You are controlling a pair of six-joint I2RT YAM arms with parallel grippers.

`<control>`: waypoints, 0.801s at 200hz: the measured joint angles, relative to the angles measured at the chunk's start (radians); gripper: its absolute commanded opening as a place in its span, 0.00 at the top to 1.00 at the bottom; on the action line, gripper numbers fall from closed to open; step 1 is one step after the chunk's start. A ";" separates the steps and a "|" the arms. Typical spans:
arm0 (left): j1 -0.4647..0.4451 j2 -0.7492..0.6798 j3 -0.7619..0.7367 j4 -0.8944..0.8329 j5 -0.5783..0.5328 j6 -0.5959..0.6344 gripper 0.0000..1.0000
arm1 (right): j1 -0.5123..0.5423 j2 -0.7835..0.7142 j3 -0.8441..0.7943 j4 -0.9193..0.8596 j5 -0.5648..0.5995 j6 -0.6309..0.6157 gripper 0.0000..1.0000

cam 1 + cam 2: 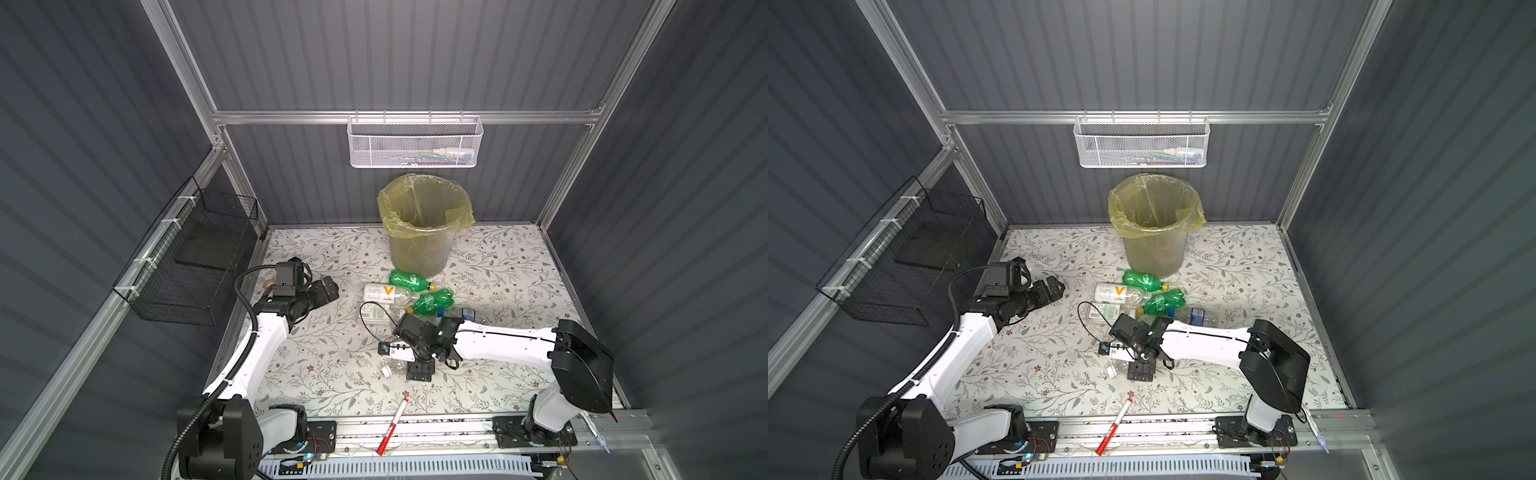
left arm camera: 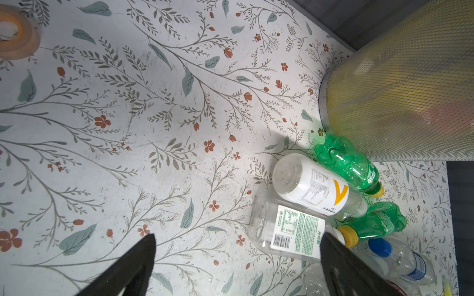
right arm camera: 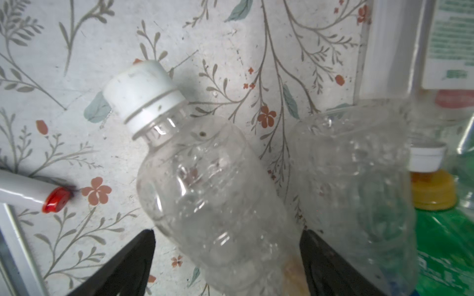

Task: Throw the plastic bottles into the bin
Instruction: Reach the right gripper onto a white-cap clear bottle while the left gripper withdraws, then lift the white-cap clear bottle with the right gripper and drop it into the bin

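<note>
The bin [image 1: 424,232] [image 1: 1154,232], grey with a yellow bag, stands at the back; its wall also fills a corner of the left wrist view [image 2: 410,89]. In front of it lie two green bottles [image 1: 409,280] [image 1: 432,301], a white-labelled bottle [image 1: 386,293] [image 2: 313,187], a green-labelled clear bottle [image 2: 295,230] and a blue-capped one [image 2: 400,258]. My right gripper [image 1: 403,361] [image 3: 228,233] is open and straddles a clear white-capped bottle [image 3: 205,179] lying on the floor; floor shows between one finger and the bottle. My left gripper [image 1: 328,286] [image 2: 238,235] is open and empty, left of the pile.
A red-and-white marker pen [image 1: 392,426] [image 3: 33,194] lies near the front rail. A tan tape roll [image 2: 15,33] sits by the left arm. A white mesh basket [image 1: 415,143] hangs on the back wall and a black wire basket [image 1: 195,262] on the left wall.
</note>
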 measured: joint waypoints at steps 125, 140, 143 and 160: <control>0.005 0.018 0.000 0.000 0.004 0.000 0.00 | -0.001 0.026 -0.074 0.188 0.051 -0.034 0.37; 0.005 0.019 0.000 0.000 0.004 0.000 0.00 | -0.004 -0.015 -0.075 0.194 0.054 -0.029 0.38; 0.005 0.020 0.000 0.000 0.004 0.000 0.00 | -0.005 -0.025 -0.075 0.196 0.055 -0.027 0.38; 0.005 0.021 0.000 0.000 0.005 0.000 0.00 | -0.014 -0.085 -0.074 0.198 0.054 -0.003 0.39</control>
